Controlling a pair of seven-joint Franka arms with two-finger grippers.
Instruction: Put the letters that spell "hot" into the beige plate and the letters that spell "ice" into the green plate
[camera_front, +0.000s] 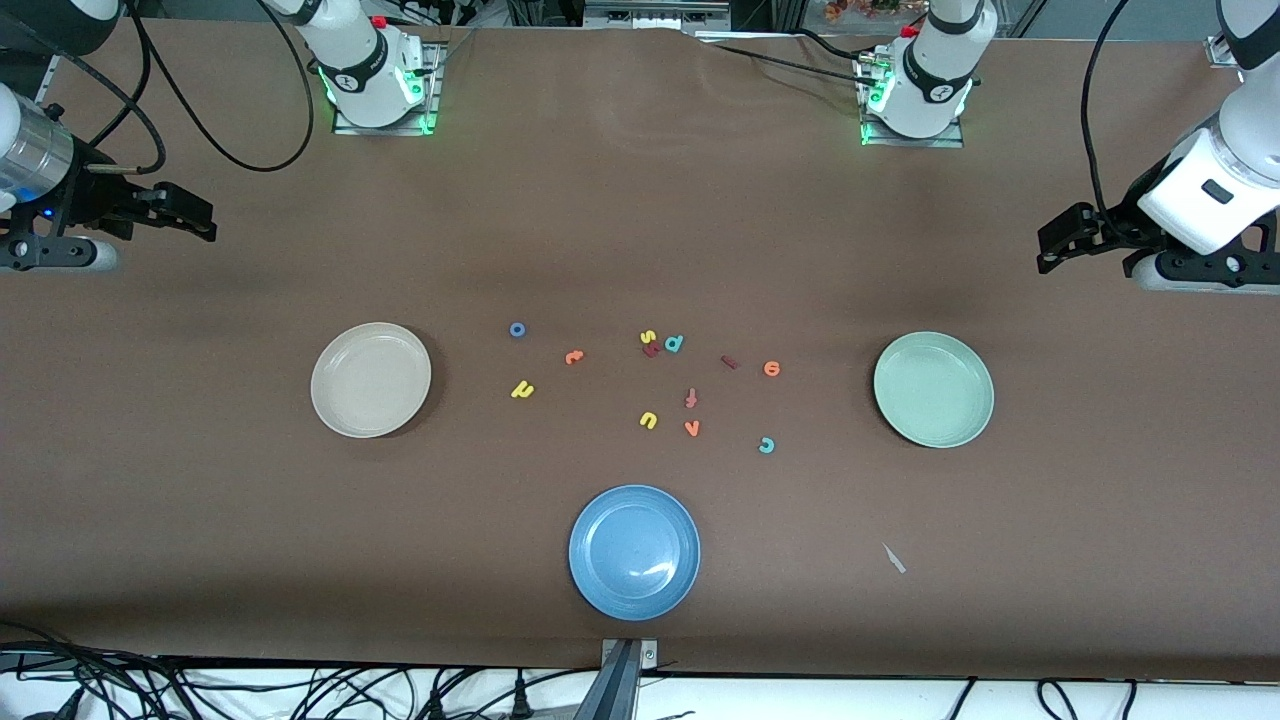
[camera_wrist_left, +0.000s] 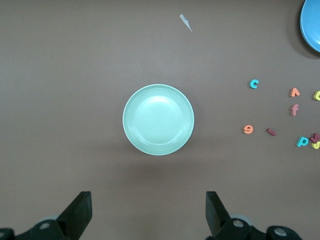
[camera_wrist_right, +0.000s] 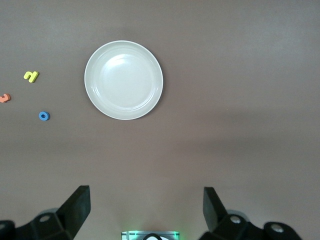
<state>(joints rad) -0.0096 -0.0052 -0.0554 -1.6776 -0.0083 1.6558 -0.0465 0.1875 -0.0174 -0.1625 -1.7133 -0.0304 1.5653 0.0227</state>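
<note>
**Stock on table: foam letters, three plates, two idle grippers**

Landmark: the blue plate (camera_front: 634, 552), nearest the front camera.

- Beige plate (camera_front: 371, 379): empty, farther from the camera than the blue plate, toward the right arm's end.
- Green plate (camera_front: 933, 389): empty, farther than the blue plate, toward the left arm's end.
- "hot" set: yellow h (camera_front: 522, 390), blue o (camera_front: 517, 329), pinkish-red t (camera_front: 573, 356). All loose on the table between the blue plate and the arm bases, the h and o on the beige plate's side.
- "ice" set: dark red i (camera_front: 729, 362), orange e (camera_front: 771, 368), teal c (camera_front: 766, 445). Loose, on the green plate's side.
- Other letters, not wanted: teal d (camera_front: 674, 343), orange v (camera_front: 691, 428), yellow u (camera_front: 648, 420).
- Left gripper (camera_front: 1075, 235): fingers spread wide, empty, waiting above its end of the table.
- Right gripper (camera_front: 180, 212): fingers spread wide, empty, waiting likewise.

Handling note, judged: letters look very light, soft, thin and flat. Pinch across a stroke from above; the o across its ring. A nudge would probably slide them.
</note>
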